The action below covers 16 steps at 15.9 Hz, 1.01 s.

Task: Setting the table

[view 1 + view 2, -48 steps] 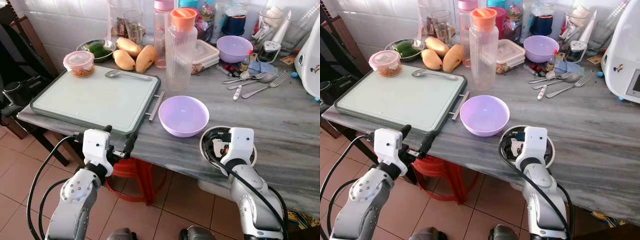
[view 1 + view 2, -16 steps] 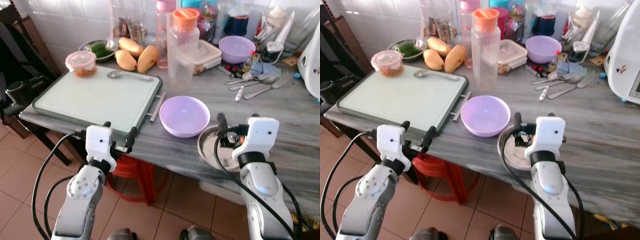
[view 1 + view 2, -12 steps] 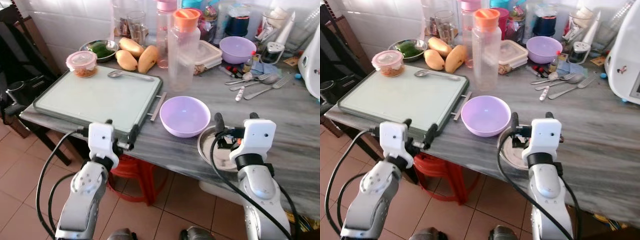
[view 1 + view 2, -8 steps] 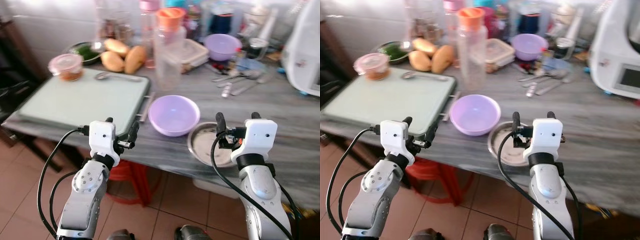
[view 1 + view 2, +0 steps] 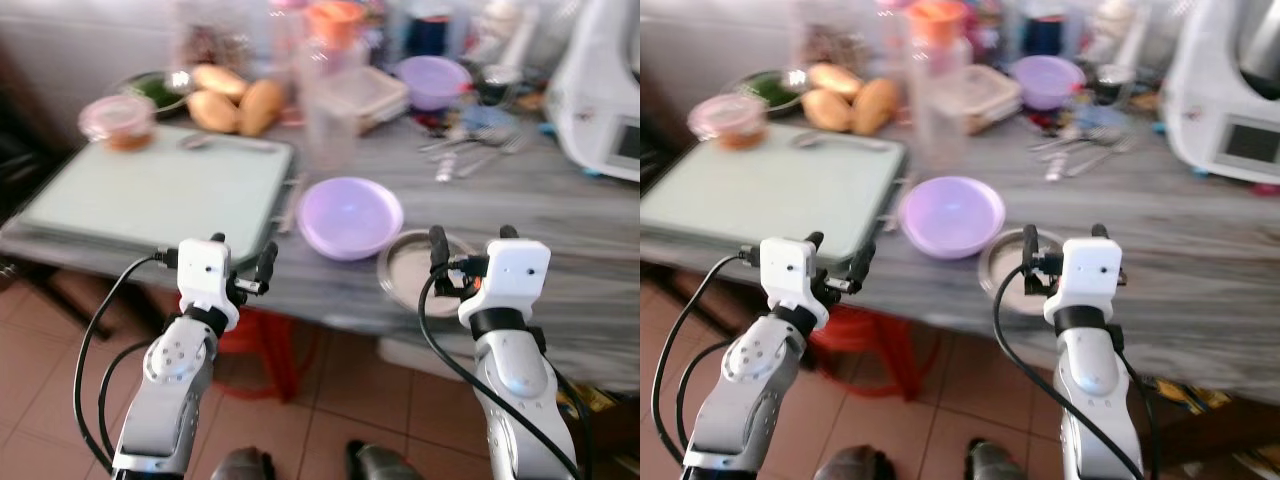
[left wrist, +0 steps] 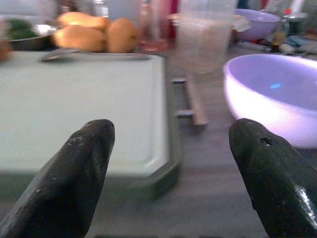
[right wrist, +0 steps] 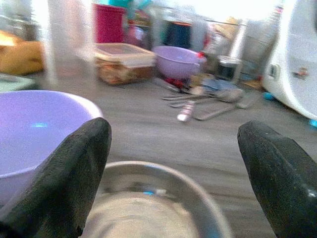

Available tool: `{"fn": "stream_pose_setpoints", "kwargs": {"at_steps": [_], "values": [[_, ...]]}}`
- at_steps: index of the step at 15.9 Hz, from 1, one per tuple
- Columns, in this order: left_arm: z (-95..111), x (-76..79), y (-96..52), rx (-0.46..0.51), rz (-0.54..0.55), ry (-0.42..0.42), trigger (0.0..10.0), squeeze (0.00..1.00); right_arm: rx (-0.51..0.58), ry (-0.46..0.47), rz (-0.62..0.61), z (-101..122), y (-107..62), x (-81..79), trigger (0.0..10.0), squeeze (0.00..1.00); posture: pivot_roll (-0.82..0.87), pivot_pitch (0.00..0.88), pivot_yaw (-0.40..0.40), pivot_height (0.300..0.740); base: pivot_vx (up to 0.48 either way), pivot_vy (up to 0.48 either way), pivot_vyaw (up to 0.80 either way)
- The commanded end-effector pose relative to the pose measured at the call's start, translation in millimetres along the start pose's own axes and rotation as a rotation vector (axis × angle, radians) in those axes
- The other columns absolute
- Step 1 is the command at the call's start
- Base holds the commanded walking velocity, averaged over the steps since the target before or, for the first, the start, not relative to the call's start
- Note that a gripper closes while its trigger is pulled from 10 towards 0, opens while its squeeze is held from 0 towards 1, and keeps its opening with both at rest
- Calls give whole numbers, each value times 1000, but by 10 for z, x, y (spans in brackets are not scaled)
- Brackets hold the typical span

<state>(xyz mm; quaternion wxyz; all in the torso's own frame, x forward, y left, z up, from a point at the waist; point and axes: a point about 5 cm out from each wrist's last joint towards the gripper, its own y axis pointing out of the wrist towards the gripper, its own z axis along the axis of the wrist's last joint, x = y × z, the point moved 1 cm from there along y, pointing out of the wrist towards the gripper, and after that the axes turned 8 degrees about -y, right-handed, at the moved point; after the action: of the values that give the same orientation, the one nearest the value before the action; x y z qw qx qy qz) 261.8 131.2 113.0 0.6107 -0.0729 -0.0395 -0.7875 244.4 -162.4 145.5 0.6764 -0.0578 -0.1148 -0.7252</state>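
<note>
Right gripper, lifted off the steel bowl it reached into earlier, hovers spread and empty above it, left gripper likewise splayed near the tray (purple bowl between), so table-setting looks barely begun.

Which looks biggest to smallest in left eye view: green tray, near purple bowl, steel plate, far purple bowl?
1. green tray
2. near purple bowl
3. steel plate, partly hidden by the right tool
4. far purple bowl, though farther away
</note>
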Motion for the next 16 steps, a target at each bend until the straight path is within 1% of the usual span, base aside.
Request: {"fn": "stream_pose_setpoints", "kwargs": {"at_steps": [1, 7, 13, 15, 16], "values": [[-30, -8, 4, -16, 8, 7, 10000, 0, 4, -4, 3, -3, 11, 6, 10000, 0, -9, 0, 32, 740, -311, 0, 0], [-20, 3, 17, -10, 1, 10, 10000, 0, 9, 0, 2, 0, 41, 9, 10000, 0, -6, 0, 30, 740, -311, 0, 0], [-28, 15, 30, -13, -7, 14, 10000, 0, 13, 0, 3, -8, 66, 9, 10000, 0, -6, 0, 29, 740, -306, 0, -656], [-26, 15, 33, -13, -8, 15, 10000, 0, 14, 1, 4, -5, 74, 5, 10000, 0, -6, 0, 29, 740, -304, 0, -484], [-26, 15, 33, -13, -8, 15, 10000, 0, 15, 1, 4, -3, 78, 4, 10000, 0, -6, 0, 30, 740, -300, 0, 0]]}}
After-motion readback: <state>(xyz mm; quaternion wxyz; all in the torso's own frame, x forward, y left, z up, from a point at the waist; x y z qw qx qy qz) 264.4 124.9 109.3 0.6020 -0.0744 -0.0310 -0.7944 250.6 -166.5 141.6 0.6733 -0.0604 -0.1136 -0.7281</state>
